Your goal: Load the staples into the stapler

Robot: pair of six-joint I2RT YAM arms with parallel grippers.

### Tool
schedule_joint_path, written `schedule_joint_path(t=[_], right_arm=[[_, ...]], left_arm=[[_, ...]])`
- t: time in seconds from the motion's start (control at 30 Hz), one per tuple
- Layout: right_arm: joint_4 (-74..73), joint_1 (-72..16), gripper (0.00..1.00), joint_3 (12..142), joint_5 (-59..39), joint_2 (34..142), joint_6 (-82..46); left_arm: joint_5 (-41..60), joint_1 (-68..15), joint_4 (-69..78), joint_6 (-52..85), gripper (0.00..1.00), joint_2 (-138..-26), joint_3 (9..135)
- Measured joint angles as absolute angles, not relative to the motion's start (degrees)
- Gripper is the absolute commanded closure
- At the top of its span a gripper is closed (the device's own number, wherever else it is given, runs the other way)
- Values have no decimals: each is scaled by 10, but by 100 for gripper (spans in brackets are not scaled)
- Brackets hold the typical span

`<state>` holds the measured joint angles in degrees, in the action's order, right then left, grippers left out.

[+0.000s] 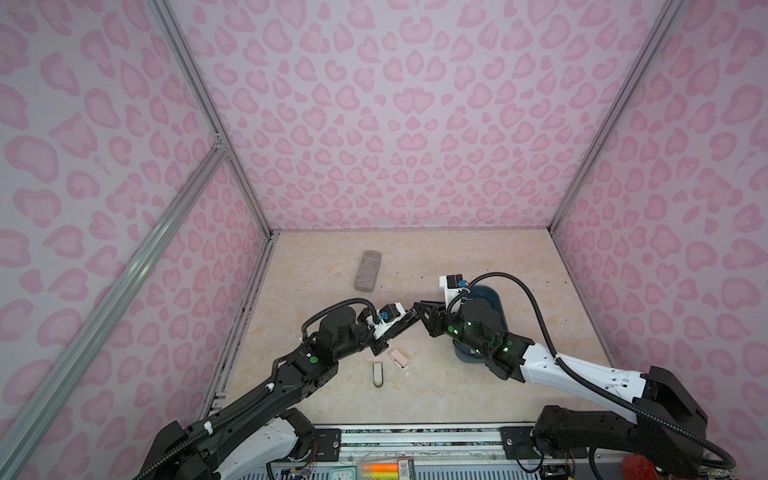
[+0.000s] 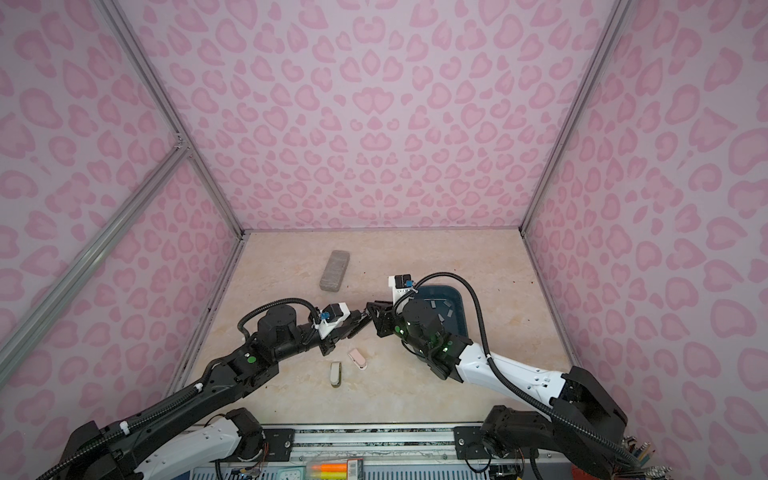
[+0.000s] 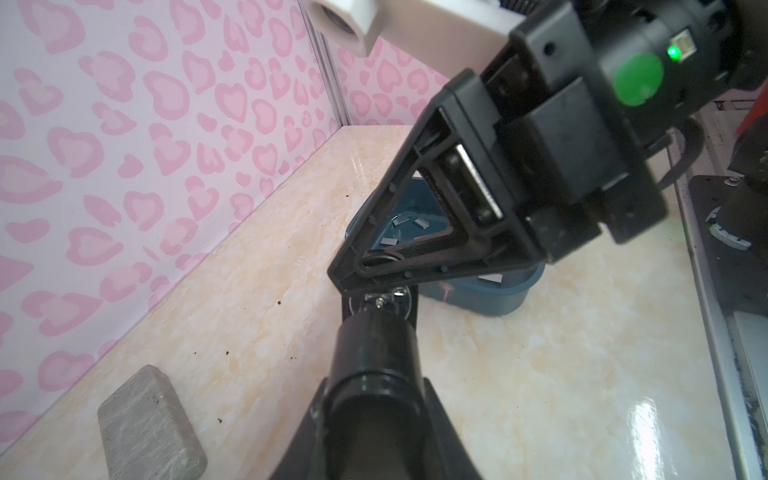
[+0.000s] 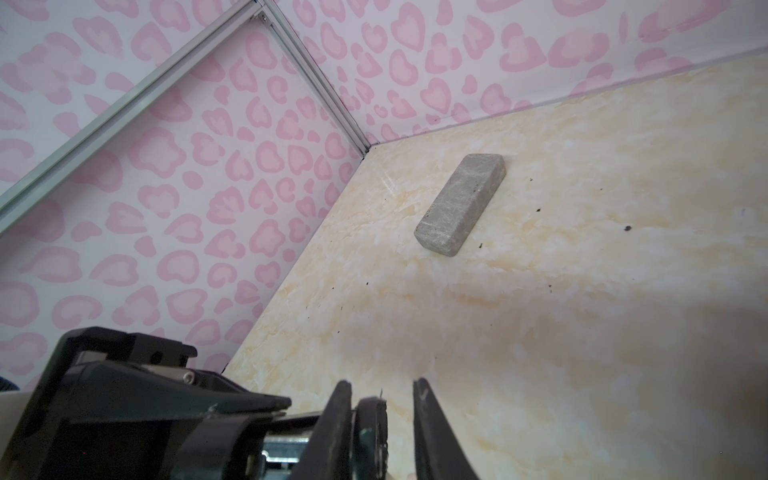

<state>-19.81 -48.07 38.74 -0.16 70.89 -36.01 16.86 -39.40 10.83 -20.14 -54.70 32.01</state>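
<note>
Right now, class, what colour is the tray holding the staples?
Dark teal-blue tray, clearest in the left wrist view.

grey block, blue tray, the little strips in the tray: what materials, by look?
Grey block: stone or stone-look composite, matte, speckled with pale veins; cannot tell which.
Blue tray: probably moulded plastic, smooth glossy wall with rounded rim.
Staples: metal, flat light-grey strips catching the light.
</note>
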Motion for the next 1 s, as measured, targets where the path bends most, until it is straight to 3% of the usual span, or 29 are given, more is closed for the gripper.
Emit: schedule_joint_path(t=[0.37, 0.8, 1.0], right_arm=[[-173, -456, 75, 376, 35, 710, -365], [-127, -454, 57, 385, 52, 643, -279], [-169, -454, 48, 311, 64, 562, -189]], left_arm=[[164, -390, 108, -203, 96, -544, 320], [148, -390, 97, -243, 96, -564, 325], [148, -390, 25, -290, 96, -586, 406]])
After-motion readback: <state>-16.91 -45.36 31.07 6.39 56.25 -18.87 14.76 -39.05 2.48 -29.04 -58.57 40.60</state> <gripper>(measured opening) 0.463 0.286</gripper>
